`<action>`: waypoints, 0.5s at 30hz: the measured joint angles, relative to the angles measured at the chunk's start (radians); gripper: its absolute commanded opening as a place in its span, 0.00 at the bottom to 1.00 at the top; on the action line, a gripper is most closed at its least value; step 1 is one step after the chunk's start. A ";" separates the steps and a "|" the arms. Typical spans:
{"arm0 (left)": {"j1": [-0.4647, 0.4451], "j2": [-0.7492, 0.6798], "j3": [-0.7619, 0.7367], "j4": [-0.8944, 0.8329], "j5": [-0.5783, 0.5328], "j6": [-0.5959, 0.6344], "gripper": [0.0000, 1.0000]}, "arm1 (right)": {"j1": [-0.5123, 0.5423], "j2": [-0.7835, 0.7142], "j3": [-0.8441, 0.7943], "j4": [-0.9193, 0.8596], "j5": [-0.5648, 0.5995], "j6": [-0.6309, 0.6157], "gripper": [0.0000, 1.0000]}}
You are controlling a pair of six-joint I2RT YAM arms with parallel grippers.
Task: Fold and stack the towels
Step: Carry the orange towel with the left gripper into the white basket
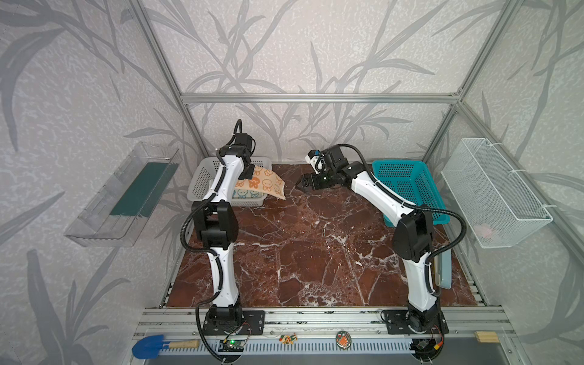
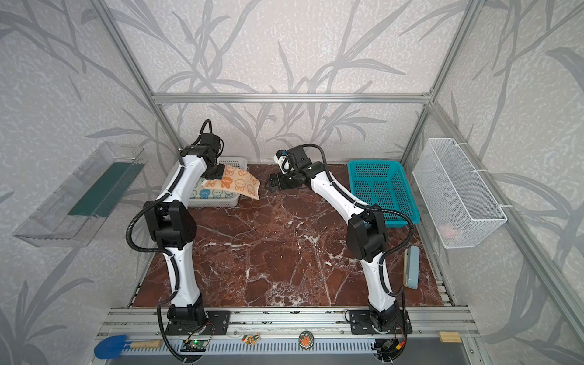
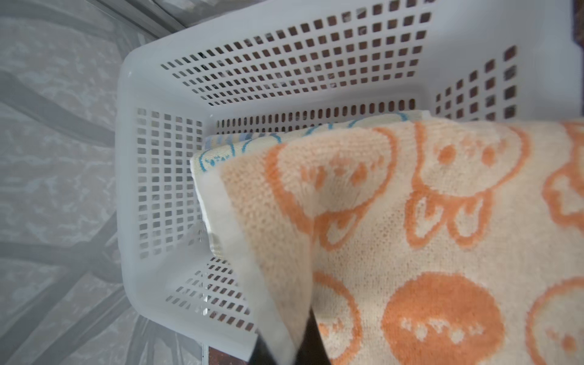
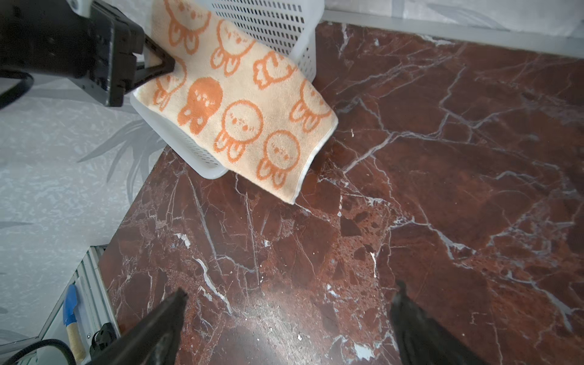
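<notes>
Left gripper [image 4: 169, 66] is clamping the orange bunny-print terry towel [image 4: 252, 104] over the white perforated basket [image 4: 278, 28], apparently placing it inside; right gripper [image 4: 290, 289], jaws apart, likely taking a corner next.

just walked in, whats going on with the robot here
The left gripper is shut on an edge of the orange bunny towel, holding it up over the white basket, its free end hanging past the rim above the marble table. A cream-and-blue towel lies in that basket. The right gripper hangs open nearby, holding nothing.
</notes>
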 measured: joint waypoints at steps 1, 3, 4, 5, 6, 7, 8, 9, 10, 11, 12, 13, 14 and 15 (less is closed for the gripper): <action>0.009 -0.006 -0.022 0.025 -0.006 0.006 0.00 | 0.000 0.002 0.006 0.001 -0.002 0.000 0.99; 0.021 -0.018 -0.069 0.068 -0.015 0.022 0.00 | 0.000 0.005 0.015 0.000 -0.006 0.000 0.99; 0.027 -0.024 -0.094 0.091 -0.020 0.032 0.00 | 0.000 0.009 0.019 0.001 -0.007 0.000 0.99; 0.032 -0.028 -0.111 0.108 -0.024 0.039 0.00 | 0.000 0.013 0.021 0.001 -0.008 0.000 0.99; 0.037 -0.031 -0.128 0.126 -0.029 0.050 0.00 | 0.000 0.018 0.021 0.001 -0.009 0.001 0.99; 0.042 -0.031 -0.138 0.140 -0.033 0.058 0.00 | 0.000 0.023 0.022 0.001 -0.011 0.002 0.99; 0.048 -0.031 -0.143 0.150 -0.036 0.063 0.00 | 0.000 0.029 0.022 0.001 -0.014 0.004 0.99; 0.054 -0.031 -0.148 0.163 -0.038 0.068 0.00 | 0.000 0.036 0.023 0.001 -0.016 0.005 0.99; 0.059 -0.031 -0.152 0.176 -0.039 0.072 0.00 | 0.002 0.045 0.026 0.000 -0.017 0.008 0.99; 0.063 -0.031 -0.153 0.187 -0.040 0.075 0.00 | 0.003 0.053 0.031 -0.001 -0.019 0.011 0.99; 0.068 -0.031 -0.158 0.206 -0.040 0.077 0.00 | 0.004 0.062 0.039 -0.003 -0.020 0.013 0.99; 0.074 -0.031 -0.164 0.223 -0.040 0.079 0.00 | 0.006 0.069 0.049 -0.010 -0.020 0.016 0.99; 0.080 -0.031 -0.167 0.234 -0.040 0.079 0.00 | 0.007 0.074 0.057 -0.014 -0.021 0.018 0.99; 0.088 -0.031 -0.171 0.245 -0.040 0.079 0.00 | 0.008 0.078 0.067 -0.018 -0.022 0.019 0.99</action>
